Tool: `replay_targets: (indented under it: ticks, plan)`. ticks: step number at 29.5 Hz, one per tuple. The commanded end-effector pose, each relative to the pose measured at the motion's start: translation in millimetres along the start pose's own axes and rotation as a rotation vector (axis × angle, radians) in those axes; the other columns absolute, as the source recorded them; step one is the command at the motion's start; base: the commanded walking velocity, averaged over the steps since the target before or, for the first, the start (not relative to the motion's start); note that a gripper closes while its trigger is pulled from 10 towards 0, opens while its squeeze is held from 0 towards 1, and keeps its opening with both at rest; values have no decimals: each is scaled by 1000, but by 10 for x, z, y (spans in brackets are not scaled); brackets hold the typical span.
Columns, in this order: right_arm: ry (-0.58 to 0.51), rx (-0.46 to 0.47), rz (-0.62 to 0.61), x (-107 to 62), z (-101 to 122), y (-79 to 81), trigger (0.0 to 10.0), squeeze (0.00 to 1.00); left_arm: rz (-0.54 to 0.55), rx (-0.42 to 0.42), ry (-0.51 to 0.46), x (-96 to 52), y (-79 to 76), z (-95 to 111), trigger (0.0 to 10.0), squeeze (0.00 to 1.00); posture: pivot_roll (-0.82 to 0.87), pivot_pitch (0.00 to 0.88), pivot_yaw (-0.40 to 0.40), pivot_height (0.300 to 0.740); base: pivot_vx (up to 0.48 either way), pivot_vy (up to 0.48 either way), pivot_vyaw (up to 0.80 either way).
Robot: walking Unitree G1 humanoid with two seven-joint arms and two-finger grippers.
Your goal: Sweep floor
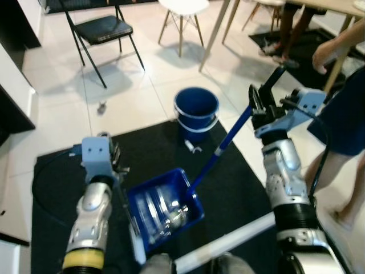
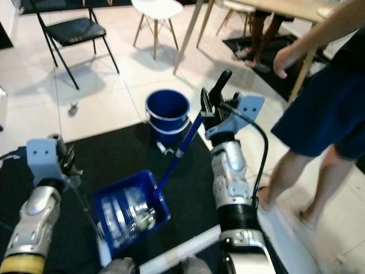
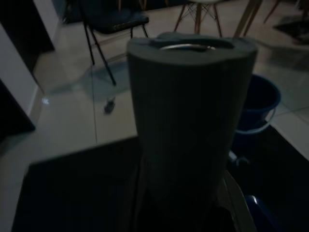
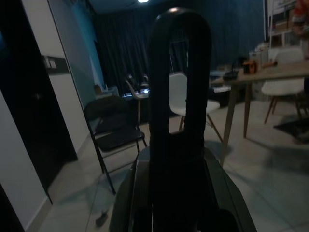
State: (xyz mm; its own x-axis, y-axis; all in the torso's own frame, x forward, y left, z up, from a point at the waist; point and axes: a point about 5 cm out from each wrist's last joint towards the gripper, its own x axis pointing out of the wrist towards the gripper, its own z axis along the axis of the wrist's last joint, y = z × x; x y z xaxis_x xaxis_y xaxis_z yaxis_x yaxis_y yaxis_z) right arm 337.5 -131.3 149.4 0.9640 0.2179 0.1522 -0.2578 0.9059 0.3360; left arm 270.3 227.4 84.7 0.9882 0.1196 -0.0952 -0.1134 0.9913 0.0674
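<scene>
My right gripper (image 1: 258, 103): jaws clamped on the dustpan's handle, which slants down into the blue dustpan (image 1: 162, 206) near the black mat's (image 1: 228, 188) middle. My left gripper (image 1: 114, 157): clamped on the broom's handle. Blue bucket (image 1: 195, 111): at the mat's far edge.

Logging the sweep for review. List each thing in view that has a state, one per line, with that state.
Right gripper: shut on dustpan handle.
Left gripper: shut on broom handle.
Broom: tilted, lower end beside the dustpan.
Dustpan: on the black mat, holding clear plastic litter.
Blue bucket: upright at the mat's far edge.
Folding chair: unfolded, standing on the tiles.
Person: standing beside the robot's right arm.
</scene>
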Motion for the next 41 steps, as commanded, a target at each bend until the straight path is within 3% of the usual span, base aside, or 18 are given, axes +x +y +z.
replay_targets:
  ticks: [1,41]
  plan:
    - [-29,9,-6,6,60,-9,10000,0,-5,7,-12,2,-15,17,10000,0,124,46,-16,740,356,0,0]
    - [-29,24,-15,1,66,-27,10000,0,-9,5,-13,11,-45,17,10000,0,120,45,-18,740,349,0,0]
